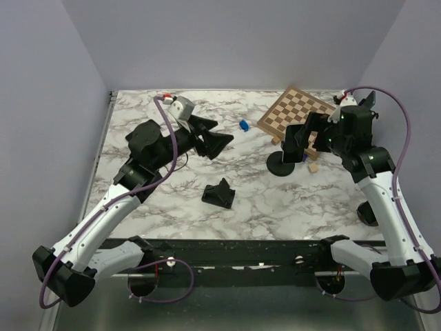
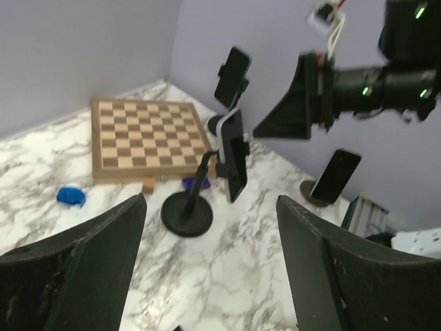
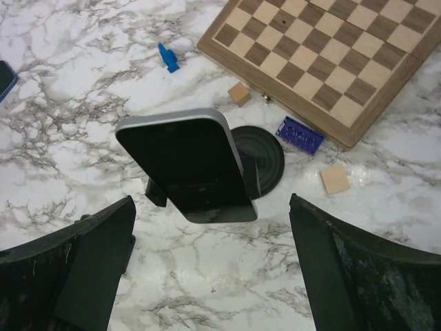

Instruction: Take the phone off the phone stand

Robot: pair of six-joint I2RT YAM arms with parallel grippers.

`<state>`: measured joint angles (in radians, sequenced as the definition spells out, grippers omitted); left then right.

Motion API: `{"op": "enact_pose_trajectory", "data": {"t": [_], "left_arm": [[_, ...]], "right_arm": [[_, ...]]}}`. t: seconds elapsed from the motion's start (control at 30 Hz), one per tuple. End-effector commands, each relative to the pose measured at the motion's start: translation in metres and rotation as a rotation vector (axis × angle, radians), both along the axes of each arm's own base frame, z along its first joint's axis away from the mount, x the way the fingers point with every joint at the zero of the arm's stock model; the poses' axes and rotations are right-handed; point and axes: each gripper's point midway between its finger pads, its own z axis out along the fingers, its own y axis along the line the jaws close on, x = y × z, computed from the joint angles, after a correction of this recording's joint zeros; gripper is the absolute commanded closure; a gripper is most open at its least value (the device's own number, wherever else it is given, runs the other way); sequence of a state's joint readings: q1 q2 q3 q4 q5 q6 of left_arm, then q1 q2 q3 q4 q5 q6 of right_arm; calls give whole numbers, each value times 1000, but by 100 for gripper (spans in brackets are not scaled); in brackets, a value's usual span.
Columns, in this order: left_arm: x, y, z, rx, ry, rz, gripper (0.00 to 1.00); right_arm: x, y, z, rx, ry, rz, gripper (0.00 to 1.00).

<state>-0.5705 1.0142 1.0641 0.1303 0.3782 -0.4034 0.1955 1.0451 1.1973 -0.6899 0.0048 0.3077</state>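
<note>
While both grippers are wide open and empty, the phone [image 3: 187, 164] sits in the phone stand [image 3: 265, 162].

The phone is a flat slab with rounded corners, a dark glossy face and a pale rim; it is held tilted in a black clamp on a thin stem over a round, ridged black base. The stand is on the white marble-veined table [image 1: 289, 207], just beside the near edge of the wooden chessboard [image 3: 324, 55]. The right gripper [image 3: 211, 203] hangs above the phone with one dark matte finger on each side, and free space shows between the fingers and the phone edges. The left gripper [image 2: 210, 203] hovers over the middle of the table and points toward the stand, well apart from it. Two small wooden cubes [image 3: 335, 178], a blue studded brick [image 3: 299, 134] and a blue piece [image 3: 167, 57] lie near the base.
</note>
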Motion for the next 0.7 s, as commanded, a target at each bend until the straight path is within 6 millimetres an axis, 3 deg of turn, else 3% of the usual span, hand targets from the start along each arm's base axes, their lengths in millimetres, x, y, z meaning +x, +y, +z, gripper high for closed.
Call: {"op": "enact_pose_trajectory", "data": {"t": [0.0, 0.3, 0.5, 0.67], "left_arm": [[-14, -8, -18, 130, -98, -30, 16], [-9, -14, -34, 187, -99, 7, 15], [-16, -35, -44, 145, -2, -106, 15], [-19, -47, -51, 137, 59, -169, 15]], "right_arm": [[16, 15, 27, -20, -70, 108, 0], [40, 26, 15, -3, -39, 132, 0], [45, 41, 8, -44, -25, 142, 0], [46, 40, -1, -155, -13, 70, 0]]}}
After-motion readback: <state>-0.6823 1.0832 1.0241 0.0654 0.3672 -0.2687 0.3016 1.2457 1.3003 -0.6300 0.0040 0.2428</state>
